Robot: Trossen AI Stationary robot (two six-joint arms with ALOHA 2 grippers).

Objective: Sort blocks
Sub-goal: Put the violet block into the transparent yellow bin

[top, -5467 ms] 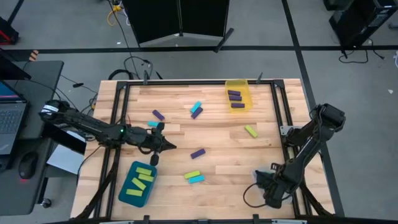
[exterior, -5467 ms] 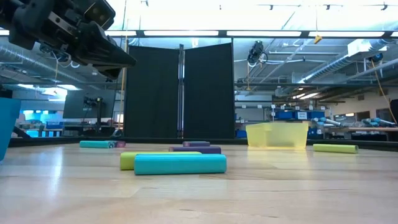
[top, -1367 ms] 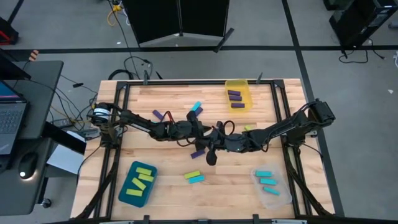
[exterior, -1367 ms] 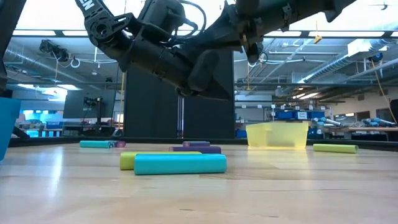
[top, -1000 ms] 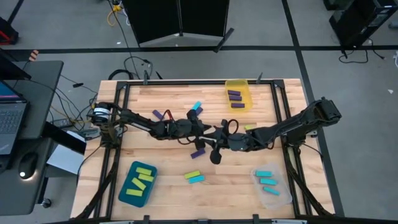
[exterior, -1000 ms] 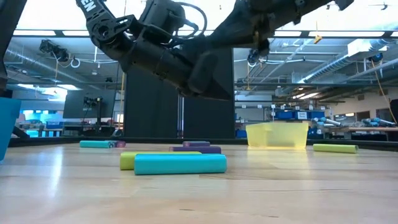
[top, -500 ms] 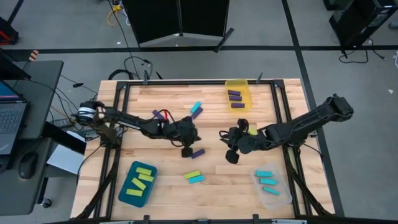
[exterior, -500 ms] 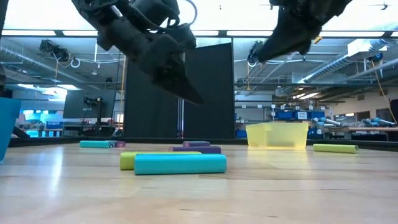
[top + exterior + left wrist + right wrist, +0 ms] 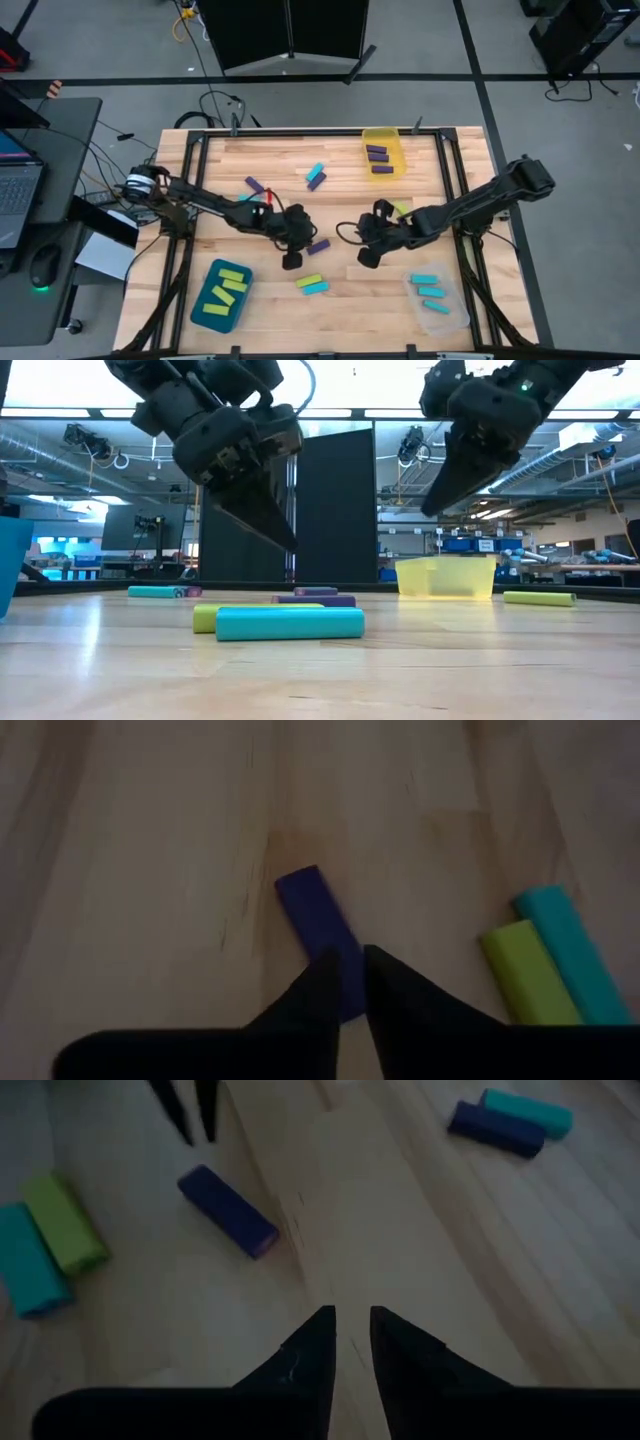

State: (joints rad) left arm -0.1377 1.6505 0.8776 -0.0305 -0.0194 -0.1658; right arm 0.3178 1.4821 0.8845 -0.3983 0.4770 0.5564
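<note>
Mid-table: left gripper (image 9: 291, 258) and right gripper (image 9: 366, 254), parted since a second ago, both empty with fingers narrowly apart. Purple block (image 9: 319, 246) lying loose between them, nearer the left; next pick-up presumably its.

overhead and both wrist views share the purple block (image 9: 318, 246).

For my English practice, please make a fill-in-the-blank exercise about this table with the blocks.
1. The yellow bin holds only ___ blocks.
2. The teal bin holds only ___ blocks.
3. Beside the loose green block lies a ___ block.
4. The left gripper hangs above a ___ block.

Missing words: purple, green, cyan, purple
</note>
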